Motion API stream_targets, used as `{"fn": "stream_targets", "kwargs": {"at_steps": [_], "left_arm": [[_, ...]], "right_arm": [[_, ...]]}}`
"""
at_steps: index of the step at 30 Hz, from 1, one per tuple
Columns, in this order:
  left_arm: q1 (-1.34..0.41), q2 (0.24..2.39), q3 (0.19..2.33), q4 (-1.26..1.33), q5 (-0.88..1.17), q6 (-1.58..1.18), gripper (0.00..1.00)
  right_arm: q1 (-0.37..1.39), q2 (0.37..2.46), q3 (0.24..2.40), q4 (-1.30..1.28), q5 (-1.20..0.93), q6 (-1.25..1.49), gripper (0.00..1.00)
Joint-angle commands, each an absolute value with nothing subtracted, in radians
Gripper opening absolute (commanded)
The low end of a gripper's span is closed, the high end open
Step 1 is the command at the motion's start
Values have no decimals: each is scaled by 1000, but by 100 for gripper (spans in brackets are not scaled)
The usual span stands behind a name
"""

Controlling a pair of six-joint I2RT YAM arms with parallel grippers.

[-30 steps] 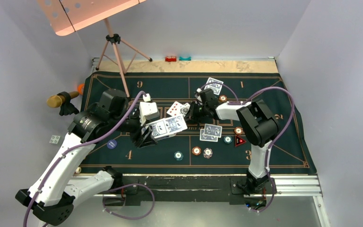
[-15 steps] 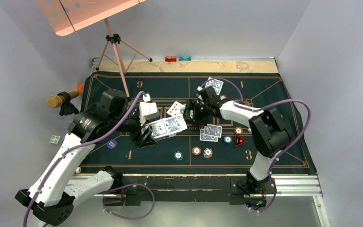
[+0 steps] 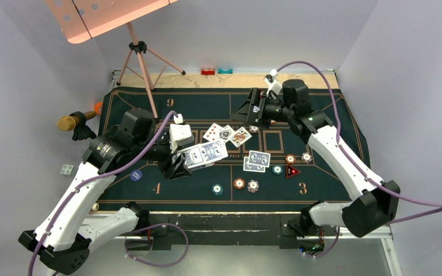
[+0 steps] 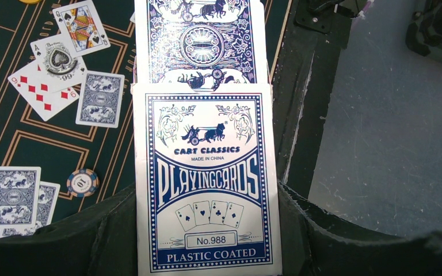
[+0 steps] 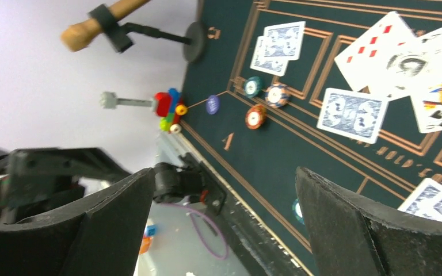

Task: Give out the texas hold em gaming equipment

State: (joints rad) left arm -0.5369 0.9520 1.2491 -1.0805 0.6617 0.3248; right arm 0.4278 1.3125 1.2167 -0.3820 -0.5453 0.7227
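My left gripper (image 3: 178,164) is shut on a blue-and-white playing card box (image 4: 207,184), held above the green mat; a card (image 4: 198,40) sticks out of its top. My right gripper (image 3: 253,109) hangs open and empty above the far part of the mat, and its fingers (image 5: 345,218) stand wide apart. Three face-up cards (image 3: 227,134) lie side by side mid-mat, with a face-down card (image 4: 99,98) beside them. A face-down pair (image 3: 257,160) lies to the right. Striped chips (image 3: 239,183) and a red triangle marker (image 3: 292,171) lie nearby.
A green mat (image 3: 322,115) covers the table. A tripod stand (image 3: 141,63) rises at the far left and a brown mic-like object (image 3: 75,122) sits off the mat's left edge. Red and teal blocks (image 3: 217,71) rest at the back. A blue disc (image 3: 136,175) lies near left.
My right gripper opened, leaving a third face-up card beside the ace, then rose and drew back toward the far right. The left arm and box have not moved.
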Motion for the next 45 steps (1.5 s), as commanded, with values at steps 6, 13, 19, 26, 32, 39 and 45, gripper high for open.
{"fn": "stream_targets", "kwargs": {"at_steps": [6, 13, 19, 26, 32, 39, 45], "left_arm": [[-530, 944, 1276, -1045, 687, 331, 0], [-530, 961, 1291, -1038, 689, 328, 0], [-530, 968, 1296, -1031, 683, 328, 0], [-530, 973, 1300, -1016, 671, 321, 0], [-530, 973, 1293, -1002, 637, 314, 0], [-530, 971, 1288, -999, 635, 311, 0], [-530, 965, 1287, -1001, 639, 308, 0]], "right_arm": [[433, 1225, 1174, -175, -780, 894, 98], [600, 1271, 1241, -255, -762, 821, 99], [650, 1295, 1242, -265, -752, 806, 98], [692, 1355, 1248, -314, -739, 779, 83], [699, 1352, 1242, -331, -740, 776, 77], [699, 1328, 1242, -377, -750, 764, 67], [697, 1297, 1236, -400, -742, 766, 58]]}}
